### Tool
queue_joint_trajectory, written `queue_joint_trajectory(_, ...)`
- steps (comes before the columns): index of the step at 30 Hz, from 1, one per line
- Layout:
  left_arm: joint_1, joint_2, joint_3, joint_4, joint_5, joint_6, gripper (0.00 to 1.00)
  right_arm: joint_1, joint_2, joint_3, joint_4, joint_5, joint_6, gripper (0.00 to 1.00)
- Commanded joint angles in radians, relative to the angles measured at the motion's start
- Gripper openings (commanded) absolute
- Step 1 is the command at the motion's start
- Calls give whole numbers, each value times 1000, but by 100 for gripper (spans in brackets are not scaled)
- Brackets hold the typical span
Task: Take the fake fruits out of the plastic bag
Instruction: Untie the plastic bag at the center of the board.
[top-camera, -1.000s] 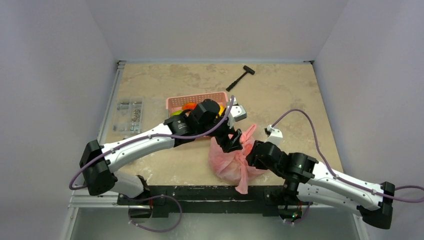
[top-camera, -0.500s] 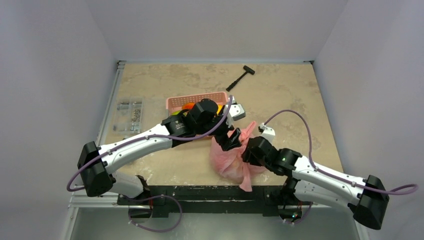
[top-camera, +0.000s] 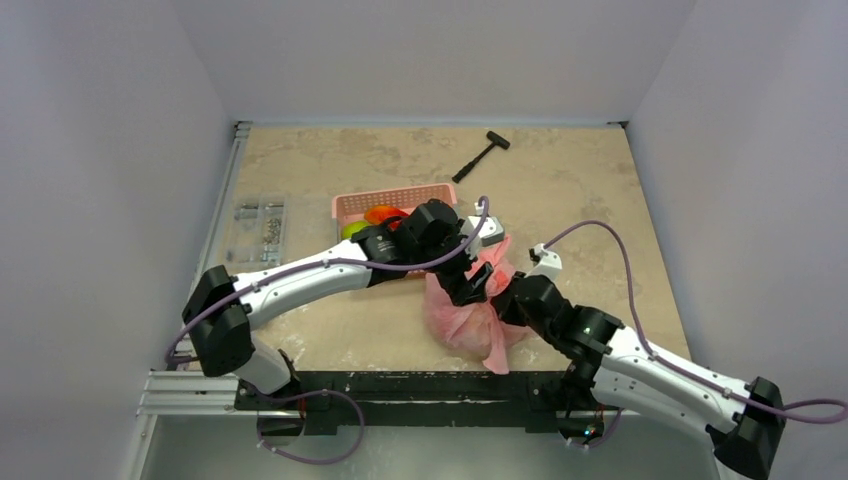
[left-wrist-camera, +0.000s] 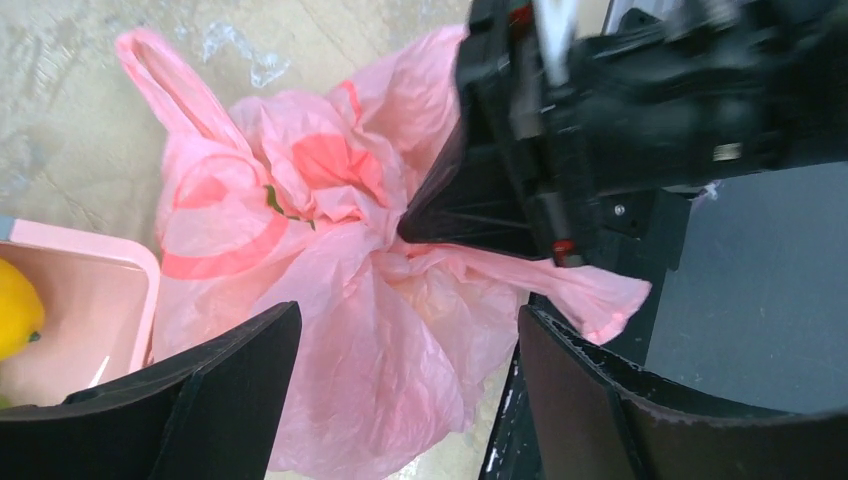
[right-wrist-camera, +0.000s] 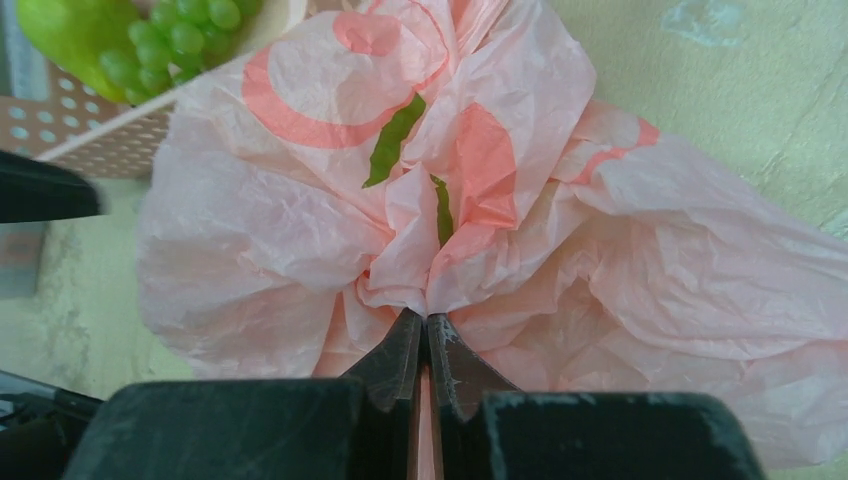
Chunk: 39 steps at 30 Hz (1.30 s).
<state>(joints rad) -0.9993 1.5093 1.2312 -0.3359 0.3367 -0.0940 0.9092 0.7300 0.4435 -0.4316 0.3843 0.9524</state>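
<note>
The pink plastic bag (top-camera: 462, 322) lies crumpled near the table's front edge, its top bunched together. My right gripper (right-wrist-camera: 427, 325) is shut on that gathered film (right-wrist-camera: 440, 270), reaching in from the right (top-camera: 503, 298). Just above the bag (left-wrist-camera: 330, 280) my left gripper (left-wrist-camera: 408, 318) hangs open, with pink film between and below its fingers but not pinched. Something green shows between the bag's folds. A yellow fruit (left-wrist-camera: 15, 315) and orange-red ones (top-camera: 381, 213) lie in the pink basket (top-camera: 400, 196).
The slotted basket (right-wrist-camera: 80, 135) stands behind and to the left of the bag and also holds a green pear (right-wrist-camera: 60, 30) and green grapes (right-wrist-camera: 190, 40). A black hammer (top-camera: 482, 154) lies at the back. A clear box of small parts (top-camera: 258, 232) sits at the left edge.
My right gripper has pushed in towards the bag and closed on its bunched top. The left arm has dipped a little over the bag, its jaws a little wider.
</note>
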Motion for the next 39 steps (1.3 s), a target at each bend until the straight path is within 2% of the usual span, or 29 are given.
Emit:
queue_joint_trajectory(1, 5, 75, 102, -72, 14, -16, 79, -3, -111, 70, -44, 107, 3, 0)
queue_joint_trajectory(6, 5, 123, 132, -105, 14, -9, 79, -3, -174, 92, -25, 99, -21, 0)
queue_joint_trajectory(16, 3, 200, 179, -160, 41, 10, 68, -2, -149, 121, 5, 15, -55, 0)
queue_joint_trajectory(20, 4, 211, 205, -179, 54, 8, 47, -3, -116, 159, -23, -8, -71, 0)
queue_joint_trajectory(22, 3, 196, 205, -179, 26, 8, 30, -3, -104, 186, -99, 19, -50, 0)
queue_joint_trajectory(24, 4, 174, 205, -184, -26, 3, 6, -3, -107, 188, -152, 58, -12, 0)
queue_joint_trajectory(25, 3, 165, 204, -189, -65, -1, 0, -3, -118, 180, -176, 79, 5, 0)
queue_joint_trajectory(30, 5, 116, 178, -190, -266, 0, 0, -3, -197, 157, -230, 153, 86, 0)
queue_joint_trajectory(35, 5, 86, 139, -153, -298, 16, 0, -3, -173, 212, -510, 348, 354, 0)
queue_joint_trajectory(39, 5, 77, 136, -153, -307, 26, 0, -3, -144, 249, -635, 411, 498, 0)
